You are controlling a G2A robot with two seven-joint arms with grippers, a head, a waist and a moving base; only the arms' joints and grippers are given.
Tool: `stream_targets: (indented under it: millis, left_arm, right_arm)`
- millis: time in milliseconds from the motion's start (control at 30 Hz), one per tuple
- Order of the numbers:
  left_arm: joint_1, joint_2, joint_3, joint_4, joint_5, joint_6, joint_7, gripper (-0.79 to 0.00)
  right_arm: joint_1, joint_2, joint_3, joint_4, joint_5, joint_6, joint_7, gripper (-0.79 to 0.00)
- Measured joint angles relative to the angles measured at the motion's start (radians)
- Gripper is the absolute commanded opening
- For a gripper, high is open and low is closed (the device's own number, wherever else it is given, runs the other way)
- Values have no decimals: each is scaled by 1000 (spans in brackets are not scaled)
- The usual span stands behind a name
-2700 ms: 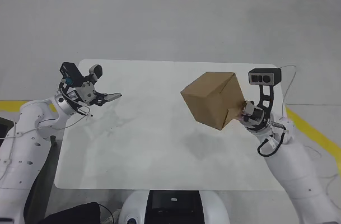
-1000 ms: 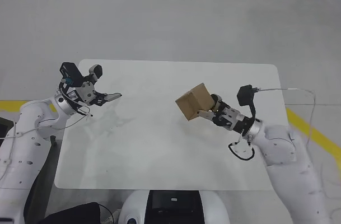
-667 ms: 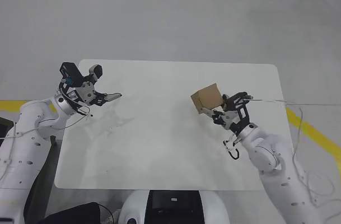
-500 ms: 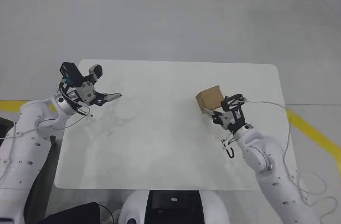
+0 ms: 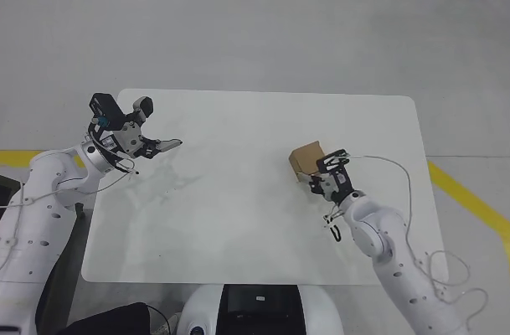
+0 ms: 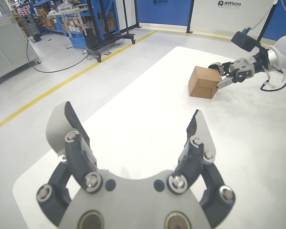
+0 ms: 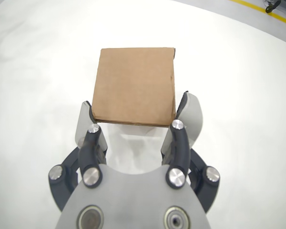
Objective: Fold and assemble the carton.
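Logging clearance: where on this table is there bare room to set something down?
Bare: the white table between the left arm's open jaws and the small brown cardboard carton. Crowded: around the carton, in the right arm's jaws.

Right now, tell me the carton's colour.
Plain brown cardboard, unpatterned; the carton shows best in the right wrist view.

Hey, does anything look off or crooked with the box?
Nothing stands out. The carton is closed and clear of the table, undented, held at one end by the right gripper. The left gripper hangs open, well away.
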Motion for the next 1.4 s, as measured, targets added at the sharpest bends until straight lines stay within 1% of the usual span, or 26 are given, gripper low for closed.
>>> stream_targets:
  millis: [33,233,467,567,700,800,867,1000,1100,1233,1400]
  left_arm:
    - [0,0,0,0,0,0,0,0]
    - [0,0,0,0,0,0,0,0]
    - [0,0,0,0,0,0,0,0]
    - [0,0,0,0,0,0,0,0]
    - [0,0,0,0,0,0,0,0]
    - [0,0,0,0,0,0,0,0]
    - [0,0,0,0,0,0,0,0]
    - [0,0,0,0,0,0,0,0]
    - [0,0,0,0,0,0,0,0]
    - [0,0,0,0,0,0,0,0]
    - [0,0,0,0,0,0,0,0]
  right_arm:
    - [-2,0,-1,-3,-3,0,3,0]
    - [-6,-3,-3,-17,-5,0,21,0]
    - [-54,2,31,-91,52,-73,-16,0]
    - [-94,8,59,-145,82,-123,-40,0]
    - [-167,20,127,-222,131,-212,-82,0]
    - [-207,29,189,-242,171,-280,-107,0]
    - [-214,33,223,-237,187,-301,-119,0]
    - [-211,37,289,-195,213,-299,-177,0]
    - [-197,38,328,-152,215,-266,-209,0]
    - [-170,39,354,-98,210,-234,-222,0]
    - [-155,42,374,-72,192,-223,-222,0]
